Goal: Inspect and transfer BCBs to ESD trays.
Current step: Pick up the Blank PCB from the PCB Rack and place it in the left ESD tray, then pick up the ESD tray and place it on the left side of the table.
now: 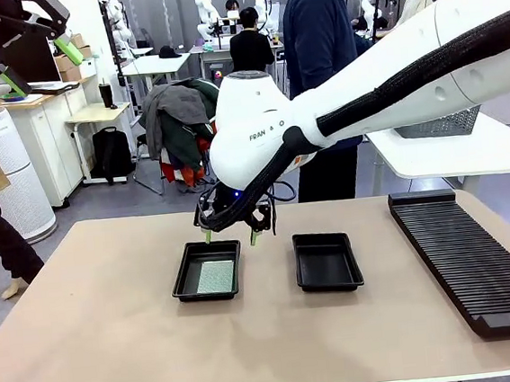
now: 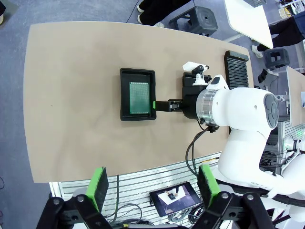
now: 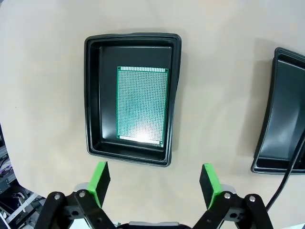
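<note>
Our right end effector (image 3: 155, 181), fingers apart, hovers with the BCB (image 3: 143, 104) just below it, flat in the ESD tray (image 3: 93, 95) for safekeeping. Our left end effector (image 2: 153, 183), also apart, hangs high above, keeping clear.

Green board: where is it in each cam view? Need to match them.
Front view: green board left of centre, lying in the black tray.
Left wrist view: green board just above centre, in the black tray.
Right wrist view: green board near centre.
Shared landmark: the black tray around it.
</note>
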